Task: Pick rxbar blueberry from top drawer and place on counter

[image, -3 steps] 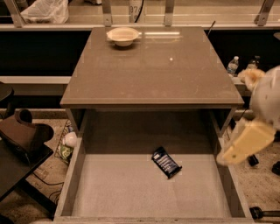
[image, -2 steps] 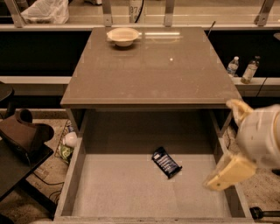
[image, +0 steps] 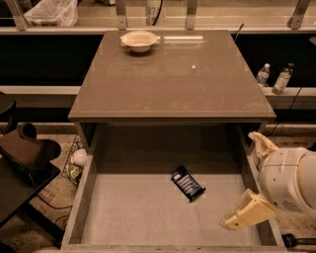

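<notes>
The rxbar blueberry (image: 187, 183), a dark wrapper with pale lettering, lies flat and askew on the pale floor of the open top drawer (image: 81, 197), slightly right of its middle. The glossy brown counter (image: 168, 79) spans the space above the drawer. My gripper (image: 238, 179) hangs over the drawer's right side, to the right of the bar and apart from it. Its two tan fingers (image: 247, 213) are spread wide, open, with nothing between them. The white wrist covers part of the drawer's right wall.
A pale bowl (image: 139, 40) sits at the counter's far edge. Two bottles (image: 263, 74) stand on a low ledge at the right. A white bag (image: 52, 12) lies on the back ledge. A dark chair-like object (image: 24, 153) and clutter crowd the floor at left.
My gripper has dropped from beside the counter's right edge down and inward over the drawer's right side. The bar has not moved.
</notes>
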